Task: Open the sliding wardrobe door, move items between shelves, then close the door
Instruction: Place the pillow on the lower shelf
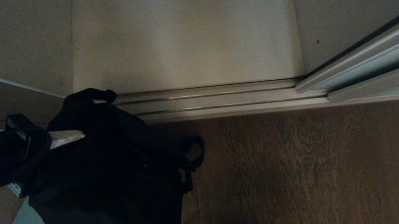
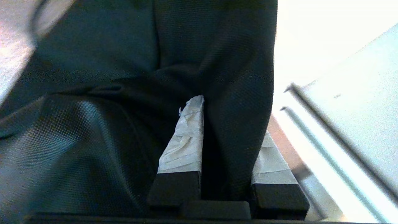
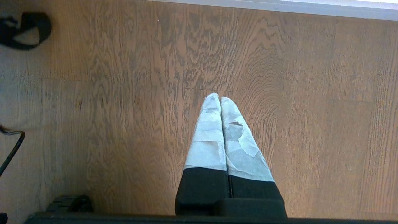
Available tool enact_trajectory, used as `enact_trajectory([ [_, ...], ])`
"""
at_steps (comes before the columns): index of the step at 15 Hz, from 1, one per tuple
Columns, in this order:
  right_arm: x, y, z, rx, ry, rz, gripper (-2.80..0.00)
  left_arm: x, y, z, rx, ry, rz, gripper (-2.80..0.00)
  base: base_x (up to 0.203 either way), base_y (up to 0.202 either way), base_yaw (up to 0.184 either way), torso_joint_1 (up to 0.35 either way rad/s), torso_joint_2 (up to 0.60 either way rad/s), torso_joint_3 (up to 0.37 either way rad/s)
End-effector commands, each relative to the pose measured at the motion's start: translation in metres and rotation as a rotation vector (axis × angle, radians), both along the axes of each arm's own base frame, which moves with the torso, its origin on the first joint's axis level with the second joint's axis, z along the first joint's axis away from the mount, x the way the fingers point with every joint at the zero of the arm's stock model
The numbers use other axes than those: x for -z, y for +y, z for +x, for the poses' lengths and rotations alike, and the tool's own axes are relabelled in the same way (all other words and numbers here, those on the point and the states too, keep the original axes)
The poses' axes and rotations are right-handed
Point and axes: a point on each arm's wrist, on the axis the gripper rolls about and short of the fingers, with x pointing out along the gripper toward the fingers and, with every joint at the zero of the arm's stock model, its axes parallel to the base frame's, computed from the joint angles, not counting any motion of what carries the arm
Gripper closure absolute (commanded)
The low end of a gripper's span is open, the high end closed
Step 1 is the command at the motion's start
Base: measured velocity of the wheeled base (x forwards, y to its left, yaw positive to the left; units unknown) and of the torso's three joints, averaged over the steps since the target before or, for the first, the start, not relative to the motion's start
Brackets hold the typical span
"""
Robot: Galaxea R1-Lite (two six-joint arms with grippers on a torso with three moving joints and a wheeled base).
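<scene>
A soft black bag with straps is hanging from the left gripper, in front of the floor track. Only the left wrist view is showing the taped fingers pinching a fold of its woven fabric. The right wrist view is showing the right gripper with fingertips pressed together, empty, over the wooden floor.
</scene>
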Motion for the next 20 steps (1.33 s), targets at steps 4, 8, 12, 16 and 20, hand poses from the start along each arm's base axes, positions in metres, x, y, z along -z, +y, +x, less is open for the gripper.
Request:
enact_trajectory([
  [4,0.000,0.000,0.000,-0.001,-0.004,0.000,0.00,-0.013,-0.002,0.046,0.009,0.004,-0.080,0.00,0.000,0.000,0.000,0.000,0.00,0.000],
  [8,0.000,0.000,0.000,-0.001,-0.004,0.001,0.00,-0.027,-0.003,0.091,-0.012,-0.023,-0.163,0.00,0.000,0.000,0.000,0.000,0.00,0.000],
  [12,0.000,0.000,0.000,-0.001,-0.004,0.001,0.00,-0.026,-0.004,0.130,-0.020,-0.016,-0.188,0.00,0.000,0.000,0.000,0.000,0.00,0.000],
  [16,0.000,0.000,0.000,0.001,-0.004,0.001,0.00,-0.037,-0.005,0.165,-0.015,-0.103,-0.202,0.00,0.000,0.000,0.000,0.000,0.00,0.000],
  [20,0.000,0.000,0.000,-0.001,-0.004,0.001,0.00,-0.054,-0.006,0.192,-0.003,-0.224,-0.212,0.00,0.000,0.000,0.000,0.000,0.00,0.000],
])
